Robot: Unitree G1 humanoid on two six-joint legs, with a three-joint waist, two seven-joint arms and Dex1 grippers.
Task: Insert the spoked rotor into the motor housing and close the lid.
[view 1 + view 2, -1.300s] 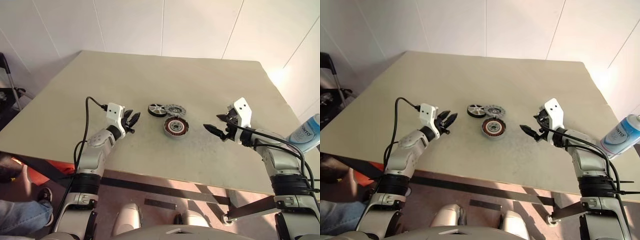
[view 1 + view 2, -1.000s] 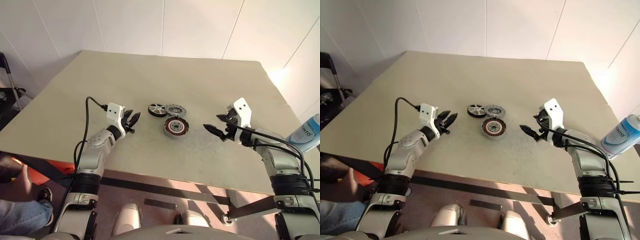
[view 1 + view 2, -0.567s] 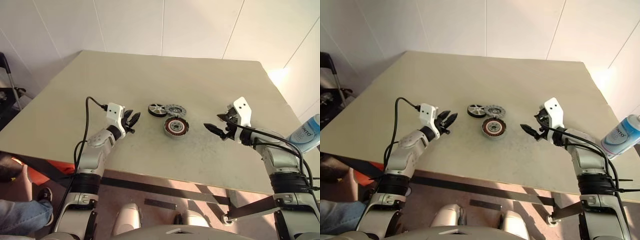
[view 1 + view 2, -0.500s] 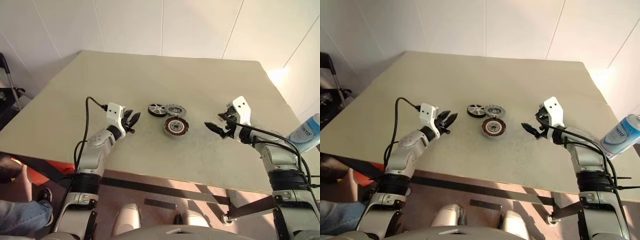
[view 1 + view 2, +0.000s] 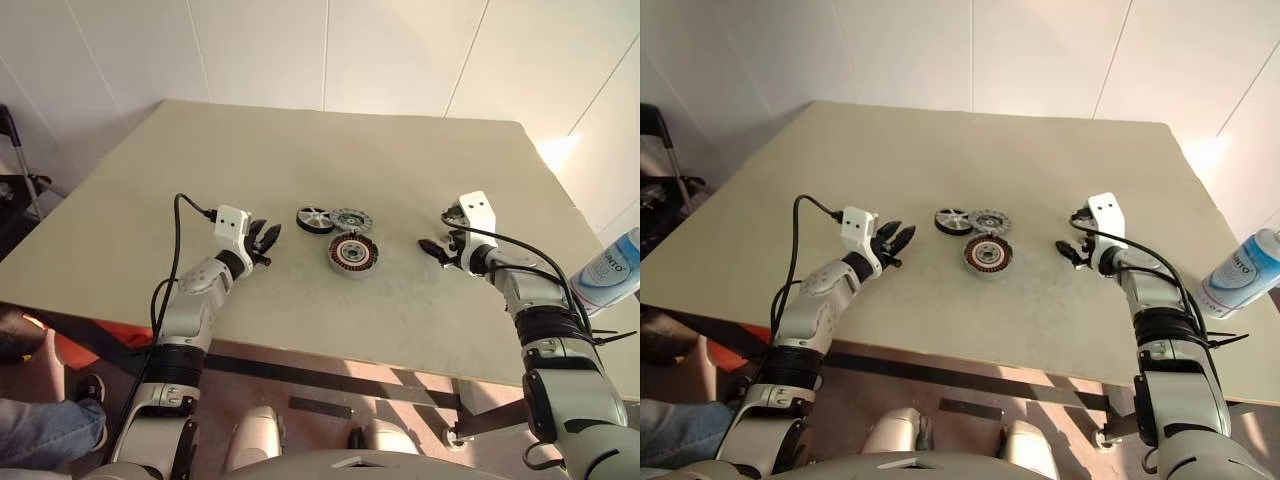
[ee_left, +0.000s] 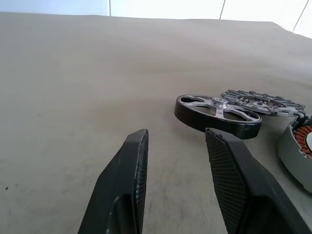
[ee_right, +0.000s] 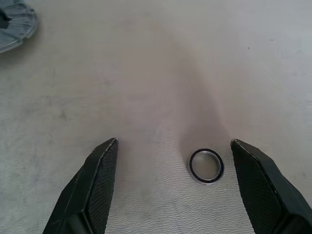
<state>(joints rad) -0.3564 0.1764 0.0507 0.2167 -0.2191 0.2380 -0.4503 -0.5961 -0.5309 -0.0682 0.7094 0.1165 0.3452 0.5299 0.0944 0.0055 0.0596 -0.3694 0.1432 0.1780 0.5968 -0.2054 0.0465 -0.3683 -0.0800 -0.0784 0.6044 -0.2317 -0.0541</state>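
Note:
The spoked rotor (image 5: 313, 219), a dark wheel with silver spokes, lies flat mid-table. The lid (image 5: 350, 218), a grey disc with cut-outs, lies touching it on the right. Just nearer me sits the motor housing (image 5: 352, 254), its copper windings facing up. My left gripper (image 5: 268, 238) hovers left of the rotor, open and empty; its wrist view looks at the rotor (image 6: 217, 109) between its fingers. My right gripper (image 5: 438, 232) is open wide and empty, low over the table right of the housing.
A small metal ring (image 7: 206, 165) lies on the table just under my right gripper. A blue and white spray can (image 5: 610, 270) stands on the table near its right edge. The table edge (image 5: 330, 345) runs close in front of me.
My right gripper has moved away from me and down toward the table, tilting its fingers downward. The left arm and the three parts have not moved.

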